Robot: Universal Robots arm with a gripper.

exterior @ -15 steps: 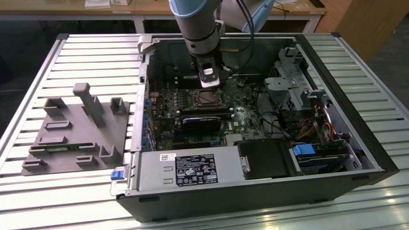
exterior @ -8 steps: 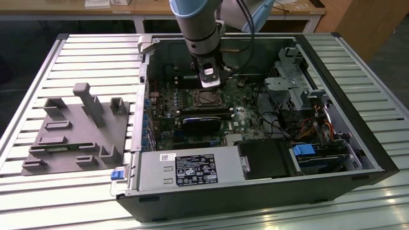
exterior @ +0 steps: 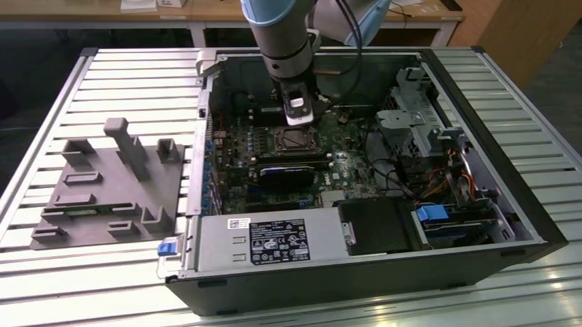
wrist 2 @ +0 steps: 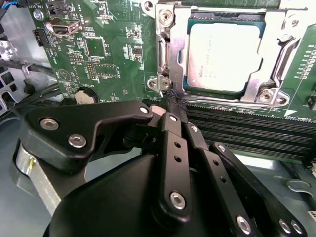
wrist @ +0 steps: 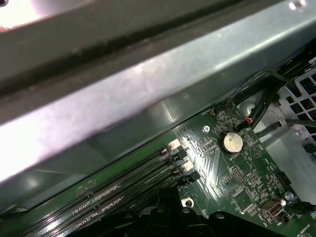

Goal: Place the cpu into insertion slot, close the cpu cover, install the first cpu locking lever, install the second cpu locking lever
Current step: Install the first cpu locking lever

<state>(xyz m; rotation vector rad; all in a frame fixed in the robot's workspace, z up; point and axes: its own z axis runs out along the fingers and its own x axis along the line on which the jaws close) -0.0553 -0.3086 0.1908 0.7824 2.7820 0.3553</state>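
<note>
The cpu point(wrist 2: 224, 54), a pale silver square chip, lies in the insertion slot point(exterior: 293, 138) on the green motherboard. The cpu cover point(wrist 2: 272, 47), a silver frame with a cut-out centre, lies flat around the chip. A thin metal lever rod point(wrist 2: 160, 49) runs along one side of the frame. My gripper point(wrist 2: 170, 101) is shut, its black fingers meeting in a point just beside a corner of the socket, close to a screw point(wrist 2: 157, 84); I see nothing held between them. In the exterior view the gripper point(exterior: 298, 116) hangs right behind the socket inside the open computer case.
Long black memory slots point(wrist 2: 247, 126) run beside the socket, between it and the gripper. A coin battery point(wrist: 231, 142) and cables point(wrist: 261, 98) sit near the case wall. A black heatsink block point(exterior: 286, 174), power supply point(exterior: 268, 238) and drive cage point(exterior: 427, 122) crowd the case. A grey fixture point(exterior: 109, 184) lies outside.
</note>
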